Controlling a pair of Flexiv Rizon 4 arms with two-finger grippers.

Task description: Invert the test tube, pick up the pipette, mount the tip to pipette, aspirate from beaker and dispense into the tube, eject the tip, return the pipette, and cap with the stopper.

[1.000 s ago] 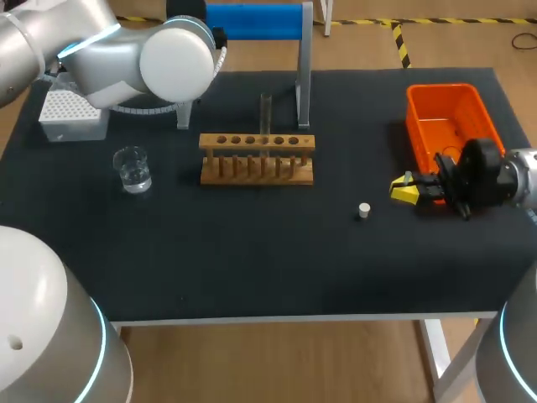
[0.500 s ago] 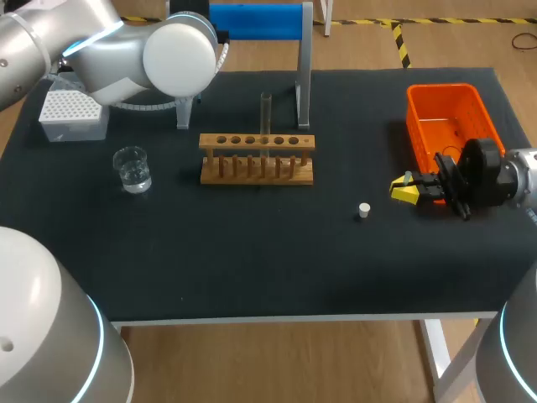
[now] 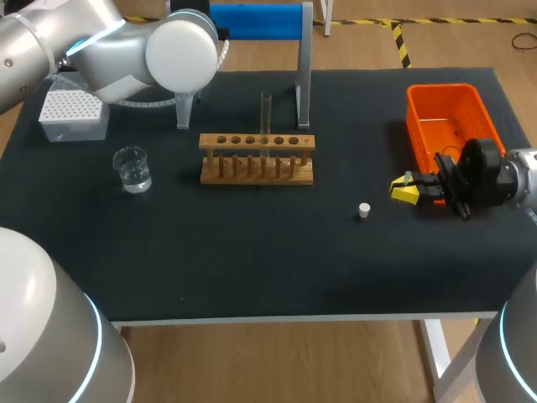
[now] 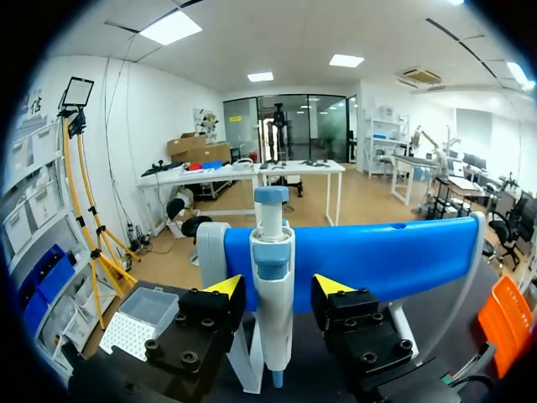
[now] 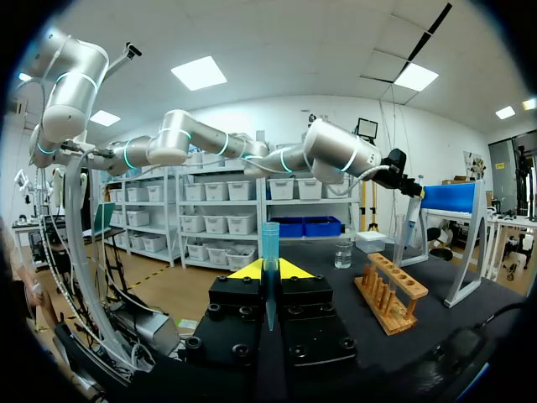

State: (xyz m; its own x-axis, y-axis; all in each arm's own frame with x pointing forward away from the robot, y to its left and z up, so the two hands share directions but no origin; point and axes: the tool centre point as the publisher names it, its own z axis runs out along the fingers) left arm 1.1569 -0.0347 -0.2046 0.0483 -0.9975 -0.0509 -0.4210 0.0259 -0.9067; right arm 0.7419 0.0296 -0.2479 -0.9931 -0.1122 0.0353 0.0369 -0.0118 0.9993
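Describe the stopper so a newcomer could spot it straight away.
Find the orange bin at the right of the table; the right gripper, holding a pipette tip, sits at its near corner. Just beside that gripper, toward the wooden rack, the stopper stands alone on the dark surface: a small white plug, nothing touching it.

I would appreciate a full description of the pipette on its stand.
The pipette hangs upright against the blue bar of its stand. Its body looks like white plastic, with a pale blue collar and plunger knob above and a blue nozzle below, no tip mounted. It sits between the open fingers of the left gripper, neither touching it.
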